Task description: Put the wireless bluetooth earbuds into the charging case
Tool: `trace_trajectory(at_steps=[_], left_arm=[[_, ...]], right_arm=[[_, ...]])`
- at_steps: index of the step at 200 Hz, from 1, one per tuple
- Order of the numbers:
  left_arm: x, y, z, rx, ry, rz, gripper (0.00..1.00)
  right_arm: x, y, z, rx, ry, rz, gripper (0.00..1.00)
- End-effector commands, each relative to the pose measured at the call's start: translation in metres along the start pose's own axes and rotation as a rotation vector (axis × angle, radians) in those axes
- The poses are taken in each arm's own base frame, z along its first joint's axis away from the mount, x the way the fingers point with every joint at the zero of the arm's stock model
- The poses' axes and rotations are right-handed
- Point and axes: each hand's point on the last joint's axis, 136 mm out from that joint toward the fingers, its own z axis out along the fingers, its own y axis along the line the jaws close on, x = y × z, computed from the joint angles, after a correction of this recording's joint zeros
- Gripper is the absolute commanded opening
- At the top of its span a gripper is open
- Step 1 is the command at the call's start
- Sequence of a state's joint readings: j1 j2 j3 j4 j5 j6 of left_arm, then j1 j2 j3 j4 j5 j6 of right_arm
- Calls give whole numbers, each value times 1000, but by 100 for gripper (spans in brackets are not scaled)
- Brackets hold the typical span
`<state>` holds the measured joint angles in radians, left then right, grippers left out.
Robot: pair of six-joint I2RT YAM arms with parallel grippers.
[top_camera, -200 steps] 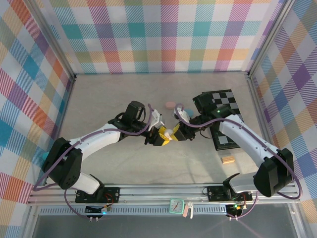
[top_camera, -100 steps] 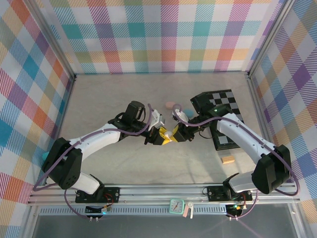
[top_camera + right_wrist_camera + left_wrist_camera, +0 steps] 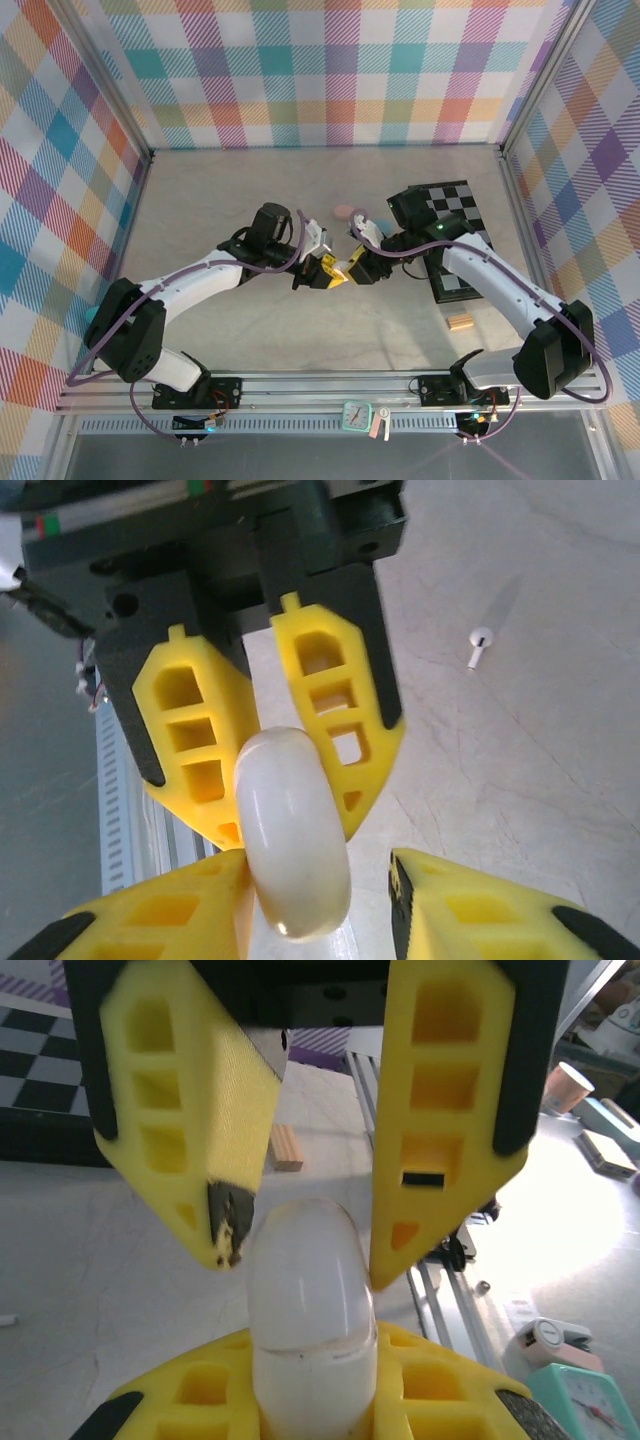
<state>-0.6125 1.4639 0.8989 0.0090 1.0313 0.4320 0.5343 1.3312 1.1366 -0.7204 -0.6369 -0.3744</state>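
The left gripper [image 3: 328, 272] and the right gripper [image 3: 352, 268] meet tip to tip over the middle of the table [image 3: 220, 210], at the same spot as a second ago. The white charging case [image 3: 308, 1300] sits between them, lifted off the table.

The grip has changed. A second ago the right gripper was clamped on the case and the left one's jaws were a little apart. Now the left gripper is closed tight on the case. In the right wrist view its two yellow fingers [image 3: 340, 730] press against both sides of the rounded shell. The right gripper has loosened and stands open. In that same view one of its own fingers [image 3: 160, 920] is against the case, and the other is apart from it with a clear gap. From the left wrist camera, the right gripper's fingers flank the tip of the case.

One white earbud [image 3: 478, 645] lies on the table, well apart from the grippers and not in the case.

A pink case [image 3: 345, 211] lies on the table just behind the grippers. The checkered board [image 3: 458, 215] is under the right arm, and the wooden block [image 3: 460, 321] lies near the board's front corner. None of these three has moved. The right arm's elbow has shifted slightly since half a second ago.
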Motion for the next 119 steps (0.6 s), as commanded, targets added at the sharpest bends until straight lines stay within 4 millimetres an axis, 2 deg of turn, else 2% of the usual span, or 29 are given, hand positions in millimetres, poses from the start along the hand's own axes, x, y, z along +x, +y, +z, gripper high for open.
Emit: trace_trajectory(at_steps=[1, 22, 57, 68, 91, 105, 119], left_arm=[[-8, -12, -2, 20, -45, 86, 12], [-7, -11, -2, 6, -58, 105, 12], [-1, -1, -4, -65, -79, 161, 12], [0, 3, -6, -92, -91, 175, 13], [3, 9, -10, -129, -112, 195, 13], [2, 11, -14, -157, -132, 211, 13], [2, 13, -16, -183, -151, 219, 13]], right_arm=[[-19, -19, -15, 101, -94, 8, 43], [-23, -22, -23, 124, -128, 6, 48], [-34, -10, -35, 81, -214, -11, 61], [-40, -15, -42, 91, -271, 14, 63], [-48, -47, -57, 163, -382, 182, 65], [-42, -79, -60, 248, -399, 319, 65], [-28, -112, -56, 321, -376, 460, 66]])
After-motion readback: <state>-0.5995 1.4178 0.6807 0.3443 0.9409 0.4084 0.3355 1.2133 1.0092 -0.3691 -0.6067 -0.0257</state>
